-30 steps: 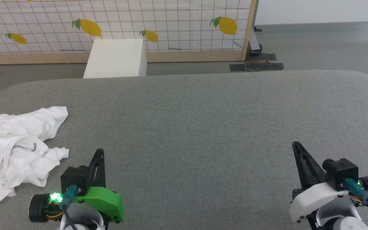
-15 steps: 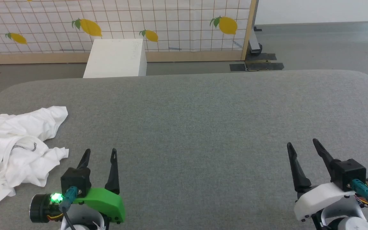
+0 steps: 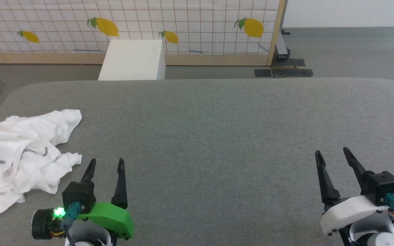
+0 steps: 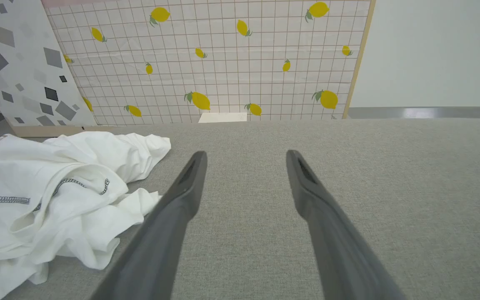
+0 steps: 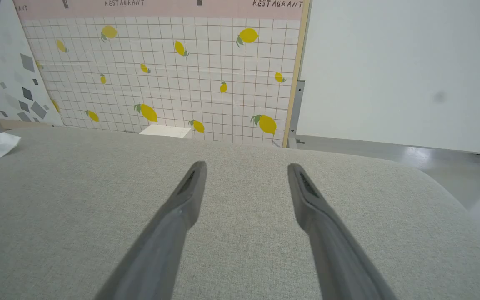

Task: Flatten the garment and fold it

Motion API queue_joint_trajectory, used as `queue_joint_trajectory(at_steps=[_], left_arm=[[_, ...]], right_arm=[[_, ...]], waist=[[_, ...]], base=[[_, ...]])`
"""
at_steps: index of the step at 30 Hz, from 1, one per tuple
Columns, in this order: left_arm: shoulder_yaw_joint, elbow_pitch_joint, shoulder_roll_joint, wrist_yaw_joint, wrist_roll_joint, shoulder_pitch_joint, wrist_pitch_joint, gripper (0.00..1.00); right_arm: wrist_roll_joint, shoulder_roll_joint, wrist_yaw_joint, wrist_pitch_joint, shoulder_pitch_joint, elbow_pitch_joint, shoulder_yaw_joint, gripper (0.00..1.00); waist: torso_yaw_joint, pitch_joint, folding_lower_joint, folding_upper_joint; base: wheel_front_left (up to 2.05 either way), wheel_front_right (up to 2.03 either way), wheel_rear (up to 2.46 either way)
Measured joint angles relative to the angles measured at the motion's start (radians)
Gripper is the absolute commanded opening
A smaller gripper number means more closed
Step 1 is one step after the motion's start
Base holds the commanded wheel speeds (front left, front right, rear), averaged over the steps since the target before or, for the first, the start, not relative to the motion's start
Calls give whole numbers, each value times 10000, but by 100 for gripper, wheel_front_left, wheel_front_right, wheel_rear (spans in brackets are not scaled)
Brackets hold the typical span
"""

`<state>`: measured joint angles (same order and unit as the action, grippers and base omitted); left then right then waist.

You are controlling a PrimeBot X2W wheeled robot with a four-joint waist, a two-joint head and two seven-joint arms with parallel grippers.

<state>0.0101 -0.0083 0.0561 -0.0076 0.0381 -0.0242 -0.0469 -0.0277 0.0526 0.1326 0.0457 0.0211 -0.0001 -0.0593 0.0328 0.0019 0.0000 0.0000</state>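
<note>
Two pincers are seen well above the grey table [image 3: 204,130], and nothing is carried by either. The left pincer [image 3: 107,160] is held with its fingers apart, just beside the near edge of the garment [image 3: 22,153]. The right pincer [image 3: 331,151] is spread likewise, well apart from the cloth at the table's right side. The garment is found crumpled in a heap at the table's left edge, grey zigzag stitching uppermost, with part of it cut off by the head view's border. Flattening is judged not yet begun; the step in hand is taken to be the approach. For the next move, the left pincer would need to be carried across to the heap and a single edge or corner picked out, since several layers of thin fabric are easily pinched together. A long reach is called for from the right arm. Against the picture of a second ago, both pincers, then closed, are now opened. The whole head view is slightly shifted, which is put down to the camera; the heap's shape is unchanged.
</note>
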Motion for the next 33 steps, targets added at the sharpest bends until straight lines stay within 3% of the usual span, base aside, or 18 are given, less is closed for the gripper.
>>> queue_joint_trajectory(at_steps=[33], left_arm=[[10,-42,0,8,600,-338,-704,100]], right_arm=[[-178,-2,0,694,172,134,-125,100]], waist=[[1895,6,0,0]], base=[[0,0,0]])
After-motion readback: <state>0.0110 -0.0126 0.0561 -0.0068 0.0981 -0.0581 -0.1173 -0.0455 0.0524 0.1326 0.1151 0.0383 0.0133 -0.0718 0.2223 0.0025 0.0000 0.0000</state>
